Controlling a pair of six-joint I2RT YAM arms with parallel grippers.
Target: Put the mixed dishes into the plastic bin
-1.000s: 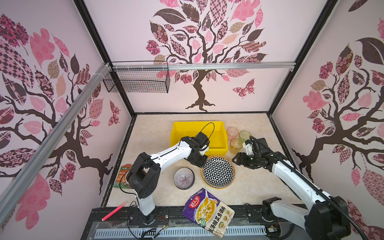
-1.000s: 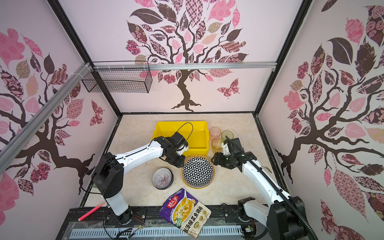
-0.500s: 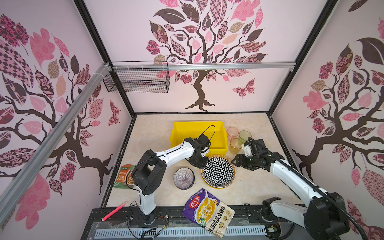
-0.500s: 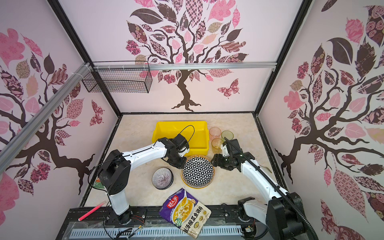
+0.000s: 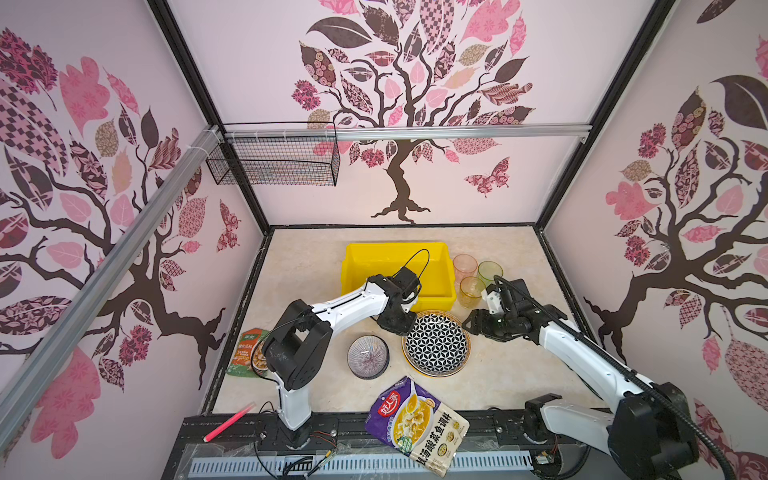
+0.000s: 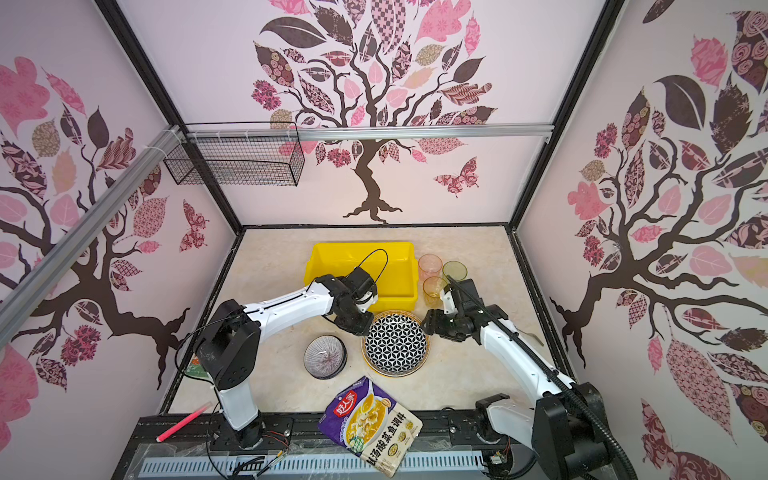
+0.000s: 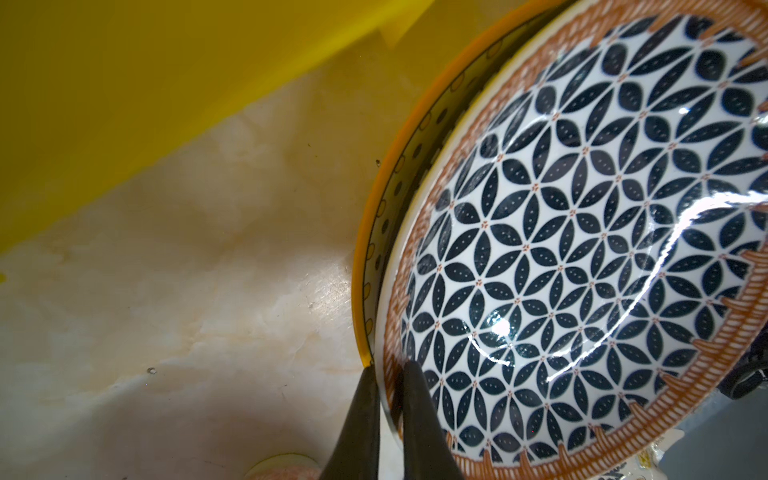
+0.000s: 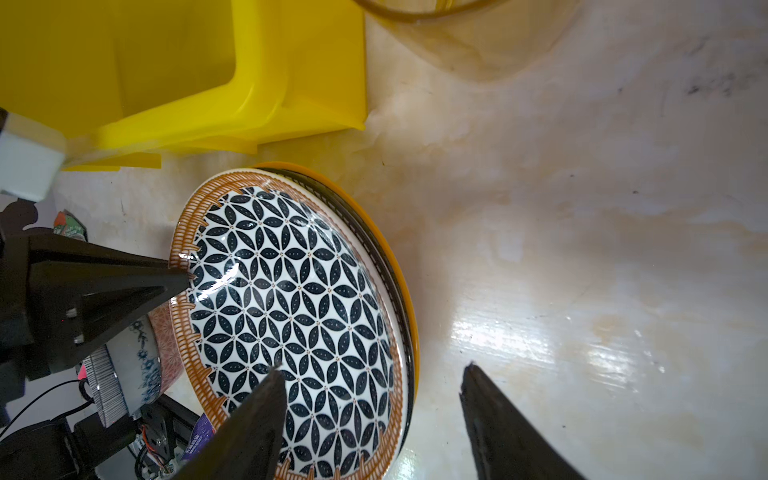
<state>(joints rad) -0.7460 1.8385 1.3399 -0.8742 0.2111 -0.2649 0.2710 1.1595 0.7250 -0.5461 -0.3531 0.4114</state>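
Found the left gripper (image 7: 388, 368) clamped on the rim of the black-white geometric plate (image 5: 436, 343), one finger on the patterned face, the other at the outer edge. Logged the right gripper (image 8: 372, 368) as spread wide and holding nothing, poised at the opposite edge of the same plate, one finger over the pattern and one over bare table (image 8: 582, 249). Read the step in hand as a rim pickup of the top plate; cannot tell whether it is already raised. Placed that plate on top of a yellow-rimmed plate (image 7: 365, 266), the stack just in front of the yellow plastic bin (image 5: 353, 266), close to its near wall. Checked the bin in both top views: no dish seen inside, though partly hidden by the left arm (image 5: 349, 301). Counted as left to move: the plate stack, the lined bowl (image 5: 368, 357) just beside it, and the pink tumbler (image 5: 464, 266), green tumbler (image 5: 489, 272) and amber tumbler (image 5: 471, 291), upright in a cluster just right of the bin. Judged progress as barely begun. Noted the gripped plate as round, glossy and shallow-dished, with a dark petal lattice on white, tiny dots and an orange hatched border. Expected a slippery, heavy hold from a single rim pinch.
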